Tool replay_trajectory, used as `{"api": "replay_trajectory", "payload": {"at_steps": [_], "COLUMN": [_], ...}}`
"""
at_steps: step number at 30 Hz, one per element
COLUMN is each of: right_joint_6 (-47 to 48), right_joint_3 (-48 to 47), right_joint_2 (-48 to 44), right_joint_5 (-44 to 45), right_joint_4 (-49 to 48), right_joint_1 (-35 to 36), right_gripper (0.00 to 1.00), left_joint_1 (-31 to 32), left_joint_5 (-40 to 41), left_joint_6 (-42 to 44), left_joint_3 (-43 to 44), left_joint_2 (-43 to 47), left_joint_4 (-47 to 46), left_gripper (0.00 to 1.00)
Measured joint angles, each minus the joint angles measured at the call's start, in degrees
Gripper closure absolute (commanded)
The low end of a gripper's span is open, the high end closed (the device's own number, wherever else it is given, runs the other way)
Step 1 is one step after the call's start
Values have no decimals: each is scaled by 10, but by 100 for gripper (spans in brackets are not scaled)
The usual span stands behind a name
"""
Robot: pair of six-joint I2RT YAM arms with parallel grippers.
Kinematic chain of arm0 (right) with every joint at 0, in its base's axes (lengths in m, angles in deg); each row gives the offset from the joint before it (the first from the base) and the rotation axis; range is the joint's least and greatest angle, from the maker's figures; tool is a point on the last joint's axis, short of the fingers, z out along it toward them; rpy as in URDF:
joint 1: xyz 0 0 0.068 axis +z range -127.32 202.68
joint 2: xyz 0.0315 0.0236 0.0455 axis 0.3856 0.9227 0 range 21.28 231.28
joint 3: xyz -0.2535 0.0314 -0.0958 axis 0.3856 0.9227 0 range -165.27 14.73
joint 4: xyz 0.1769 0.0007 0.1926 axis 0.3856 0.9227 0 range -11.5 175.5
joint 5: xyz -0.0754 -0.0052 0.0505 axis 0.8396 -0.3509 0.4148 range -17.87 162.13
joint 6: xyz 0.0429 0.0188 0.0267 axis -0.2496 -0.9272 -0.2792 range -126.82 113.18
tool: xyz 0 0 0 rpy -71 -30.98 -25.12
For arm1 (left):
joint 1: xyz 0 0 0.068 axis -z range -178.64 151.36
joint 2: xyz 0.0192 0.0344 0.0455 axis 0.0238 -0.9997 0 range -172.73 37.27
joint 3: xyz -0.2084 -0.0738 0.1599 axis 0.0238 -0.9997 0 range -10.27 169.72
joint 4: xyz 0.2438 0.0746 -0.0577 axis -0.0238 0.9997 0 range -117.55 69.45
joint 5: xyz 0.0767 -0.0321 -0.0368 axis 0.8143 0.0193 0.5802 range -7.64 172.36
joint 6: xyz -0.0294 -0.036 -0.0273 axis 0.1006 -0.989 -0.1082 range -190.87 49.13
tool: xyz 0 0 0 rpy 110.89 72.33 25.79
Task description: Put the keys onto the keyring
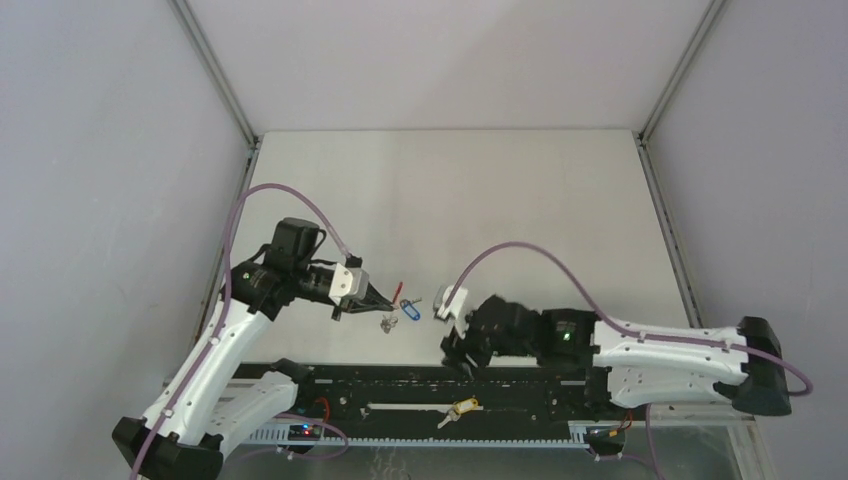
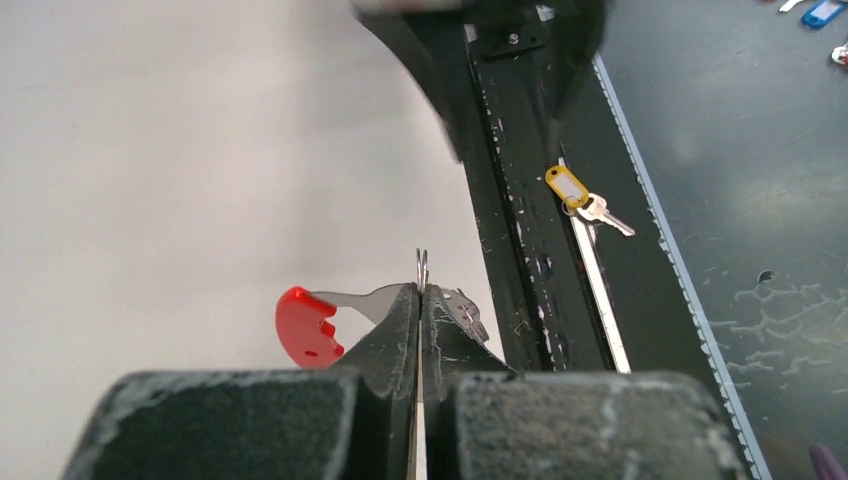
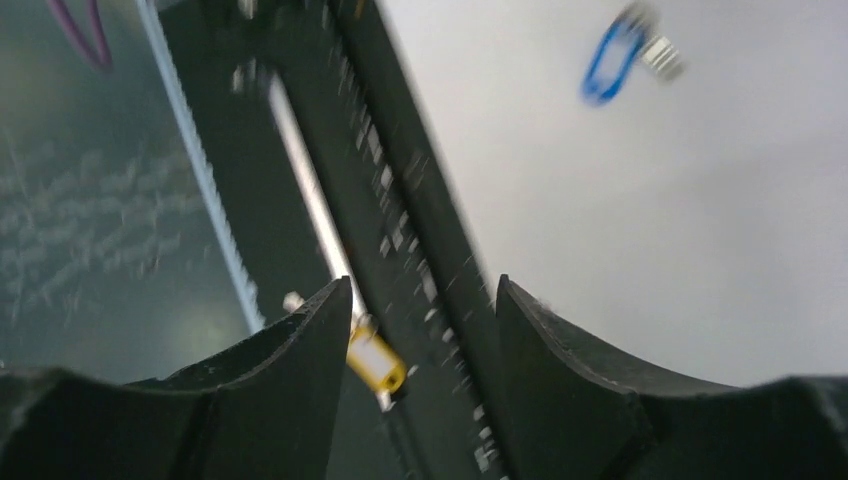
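Left gripper [image 2: 420, 292] clamped shut on keyring [image 2: 305, 325], held over table [image 1: 450, 200]. Blue key [image 1: 408, 311] lying on table below its tips; not clipped on. Yellow key [image 3: 376, 362] lying on black rail [image 1: 540, 395] at near edge, long axis roughly along rail. Right gripper [image 3: 420, 300] nearer, fingers apart, nothing held, hovering over key. Key off-centre in gap, so probably recentre before closing.

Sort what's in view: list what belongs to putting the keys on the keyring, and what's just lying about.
Belongs to the job:
- grey metal keyring with red arc-shaped band, clamped in the left pincer
- small key with blue oblong plastic tag
- small key with yellow oblong plastic tag
- right pincer, open

Just there:
- black metal base rail
- purple cables
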Motion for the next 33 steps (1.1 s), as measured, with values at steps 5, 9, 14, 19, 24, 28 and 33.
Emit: {"api": "replay_trajectory", "payload": {"at_steps": [5, 9, 14, 19, 24, 28, 33], "right_joint_6": [-81, -108, -174, -239, -264, -283, -300], "right_joint_3": [69, 82, 82, 87, 89, 89, 89], "right_joint_2": [52, 102, 153, 158, 171, 196, 217], "right_joint_5": [18, 12, 9, 5, -1, -2, 6], "right_joint_4": [7, -8, -20, -30, -37, -37, -38], "right_joint_1": [105, 120, 121, 137, 138, 139, 144], "right_gripper": [28, 30, 34, 35, 42, 49, 63], "left_joint_1": [-9, -24, -41, -50, -51, -51, -51], "left_joint_5": [9, 19, 35, 48, 53, 57, 59], "left_joint_6": [19, 42, 83, 110, 128, 139, 145], "left_joint_3": [-3, -3, -3, -3, -4, -3, -3], "left_joint_2": [-5, -23, -35, -36, -37, -43, -44], "left_joint_4": [8, 29, 65, 85, 101, 111, 117], "left_gripper": [100, 100, 100, 100, 100, 100, 100]}}
